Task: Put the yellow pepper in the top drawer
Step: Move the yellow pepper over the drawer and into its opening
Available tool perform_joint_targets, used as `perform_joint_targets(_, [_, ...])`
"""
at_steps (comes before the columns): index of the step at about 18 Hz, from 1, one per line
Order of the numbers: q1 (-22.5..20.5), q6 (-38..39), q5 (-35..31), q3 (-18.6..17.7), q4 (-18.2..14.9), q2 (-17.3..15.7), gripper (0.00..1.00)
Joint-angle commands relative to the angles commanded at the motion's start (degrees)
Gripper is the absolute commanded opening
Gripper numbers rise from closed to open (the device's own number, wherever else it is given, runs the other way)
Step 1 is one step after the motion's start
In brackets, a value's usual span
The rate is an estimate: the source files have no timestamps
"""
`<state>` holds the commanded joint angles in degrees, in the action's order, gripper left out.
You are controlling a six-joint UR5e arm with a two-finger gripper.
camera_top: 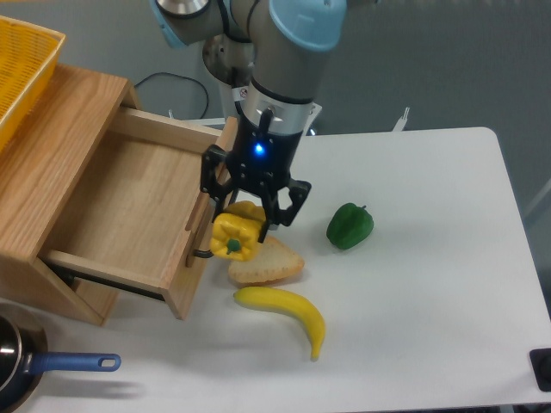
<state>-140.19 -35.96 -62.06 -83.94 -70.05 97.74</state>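
The yellow pepper [235,234] hangs in the air, stem end facing the camera, held between the fingers of my gripper [244,219], which is shut on it. It sits just in front of the black bar handle [225,200] of the top drawer [129,194]. That drawer is pulled wide open and its light wooden floor is bare. The pepper is above the table, right at the drawer's front panel, not over the drawer's inside.
A slice of bread [269,261] lies under the gripper, a banana [284,311] in front of it, a green pepper [349,225] to the right. A yellow basket [21,64] sits on the cabinet top. A blue-handled pan [34,366] is at the front left corner.
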Motion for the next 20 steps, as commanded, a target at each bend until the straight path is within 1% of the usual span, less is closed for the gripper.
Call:
perform_joint_targets(3, [0.26,3.43,0.71,0.00,-0.09,-0.53,0.44])
perform_joint_targets(6, [1.32,5.01,1.50,-0.09,-0.44,-0.62,0.44])
perform_joint_targets(8, [2.19,7.55,1.50,-0.26,-1.49,-0.62,0.44])
perform_joint_targets(10, [4.47,9.49,1.59,-0.26,-2.81,-0.62,0.44])
perform_joint_targets(12, [5.71,11.60,1.67,-0.35,-3.86,-0.62,0.44])
perform_joint_targets(14, [6.68,12.66,2.63,-0.88,-4.66,-0.62,0.44])
perform_joint_targets(16, [7.12,13.01,4.39,-1.67,-4.75,-0.79,0.43])
perform_joint_targets(20, [7.30,14.25,4.66,-2.81,-4.83,-1.67,0.43])
